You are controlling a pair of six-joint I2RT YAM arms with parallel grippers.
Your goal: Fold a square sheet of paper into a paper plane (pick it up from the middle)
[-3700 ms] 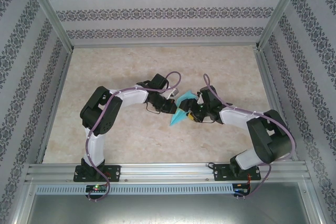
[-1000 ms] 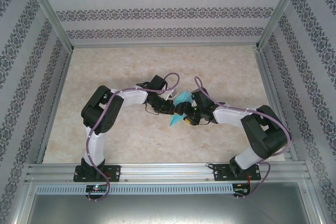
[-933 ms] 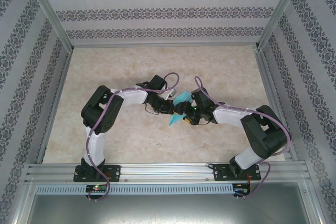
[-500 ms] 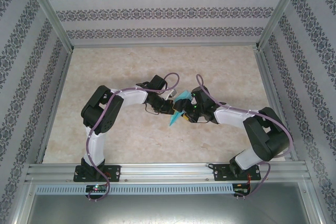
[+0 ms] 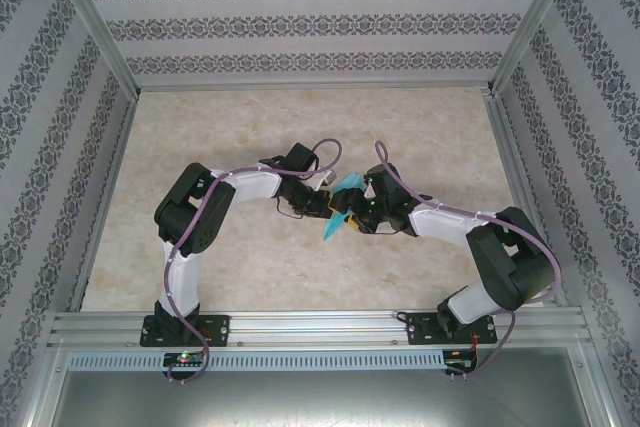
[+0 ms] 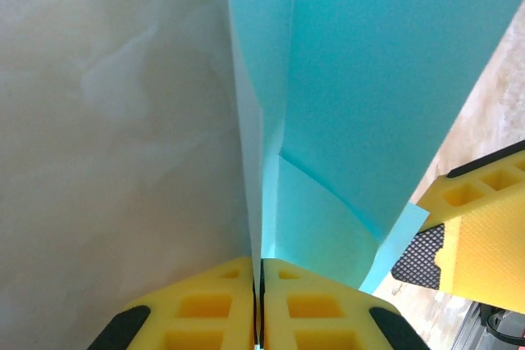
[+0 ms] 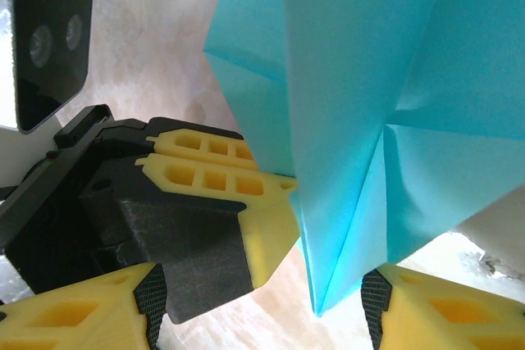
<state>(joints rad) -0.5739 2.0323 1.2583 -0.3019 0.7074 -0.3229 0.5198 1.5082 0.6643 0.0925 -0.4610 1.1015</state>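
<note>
The left end effector [image 6: 258,309] was pinched shut on the lower edge of the plane [image 6: 361,96], whose creased turquoise layers stood up out of the grip. The right end effector [image 7: 262,301] stood wide, and the plane's folded corner hung between its two sides. Both end effectors met over the middle of the marbled desk [image 5: 250,127].

top external: high, looking down, far | wrist views: near | shared: paper plane [image 5: 333,225]
</note>
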